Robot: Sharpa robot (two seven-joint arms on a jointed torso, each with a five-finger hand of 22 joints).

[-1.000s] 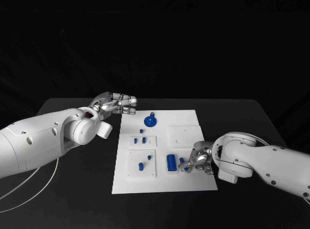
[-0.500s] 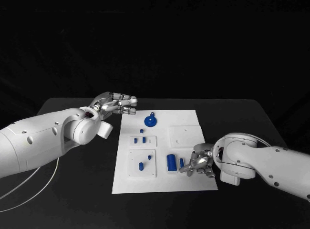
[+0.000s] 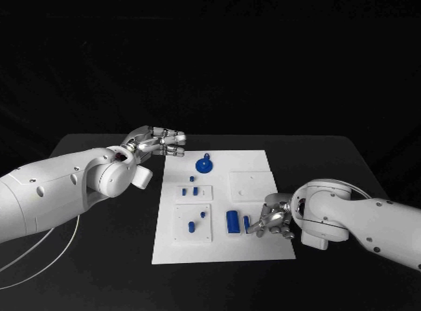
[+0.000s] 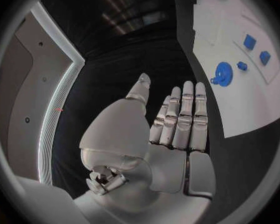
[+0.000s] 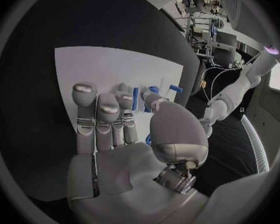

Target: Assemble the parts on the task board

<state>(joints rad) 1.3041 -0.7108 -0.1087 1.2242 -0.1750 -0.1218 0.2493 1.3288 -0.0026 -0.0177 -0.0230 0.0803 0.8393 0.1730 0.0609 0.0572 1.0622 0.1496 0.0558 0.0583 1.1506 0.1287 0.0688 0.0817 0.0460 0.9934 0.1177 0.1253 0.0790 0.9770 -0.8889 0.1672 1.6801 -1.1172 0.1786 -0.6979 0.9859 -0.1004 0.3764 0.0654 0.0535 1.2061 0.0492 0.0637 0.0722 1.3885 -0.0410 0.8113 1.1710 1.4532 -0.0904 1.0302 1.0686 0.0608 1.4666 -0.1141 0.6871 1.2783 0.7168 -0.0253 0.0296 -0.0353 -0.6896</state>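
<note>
Right hand (image 3: 274, 222) reaching at slim blue pin (image 3: 247, 224) on board (image 3: 257, 162); grasp unclear (cannot tell). Left hand (image 3: 159, 142) empty, loosely curled. Probably light, rigid, slippery; pinch mid-shaft.

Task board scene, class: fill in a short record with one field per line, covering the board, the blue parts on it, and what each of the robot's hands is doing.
Surface: black table
Task board: white plate lying flat in the middle of the table
Blue gear: near the board's far edge
Blue block: on the board's near half, just beside the right hand
Left hand: over the table off the board's far left corner, holding nothing, fingers straight
Right hand: over the board's right edge, fingers toward the blue parts; whether it touches one cannot be told
</note>
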